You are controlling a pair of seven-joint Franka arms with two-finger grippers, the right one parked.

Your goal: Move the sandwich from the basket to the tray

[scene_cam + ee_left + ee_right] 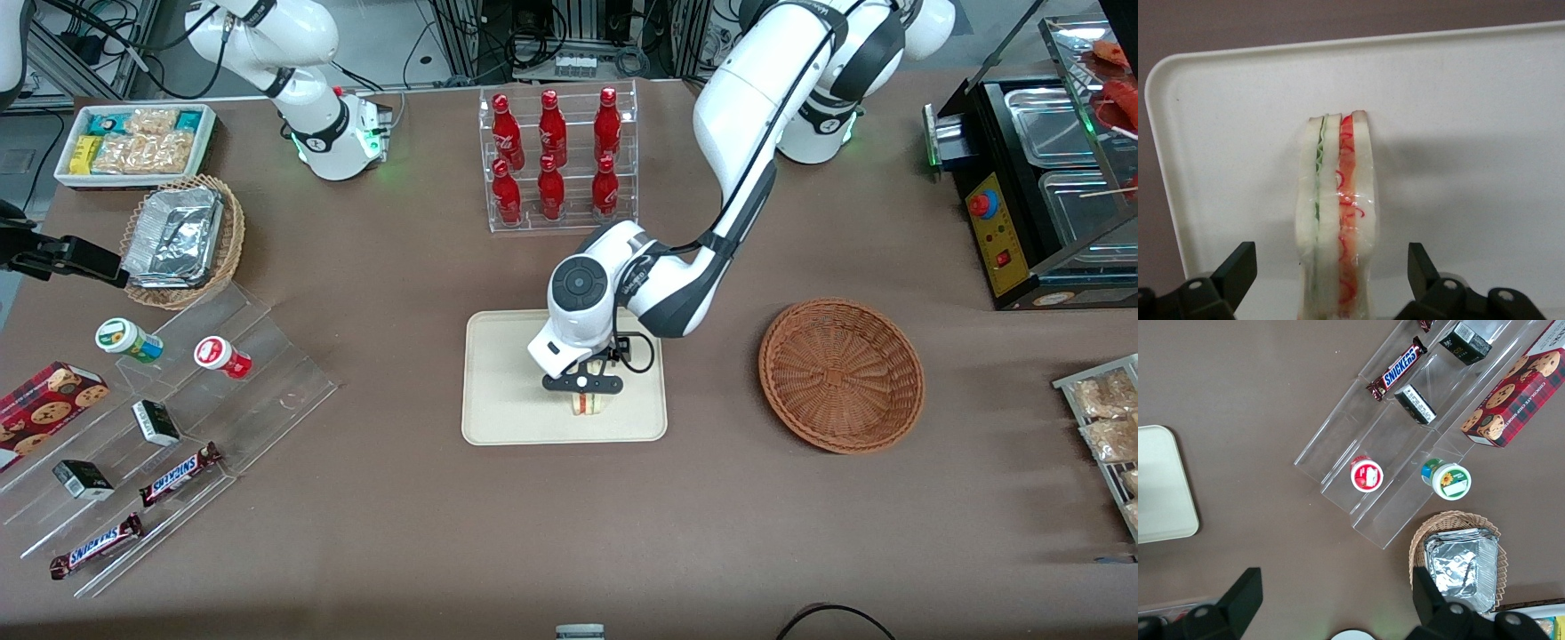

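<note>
The sandwich [588, 404] stands on its edge on the cream tray [507, 391], its red, white and green layers facing the front camera. In the left wrist view the sandwich [1338, 220] stands on the tray [1458, 133] between the two black fingers [1238, 270], with a clear gap on each side. My left gripper [583, 391] is directly over the sandwich, open and not touching it. The reddish-brown basket [840, 373] sits empty beside the tray, toward the working arm's end of the table.
A clear rack of red bottles [556, 160] stands farther from the front camera than the tray. A clear stepped display [169, 427] with snack bars and cups, and a tan basket of foil trays [182, 240], lie toward the parked arm's end. A black appliance [1040, 187] stands at the working arm's end.
</note>
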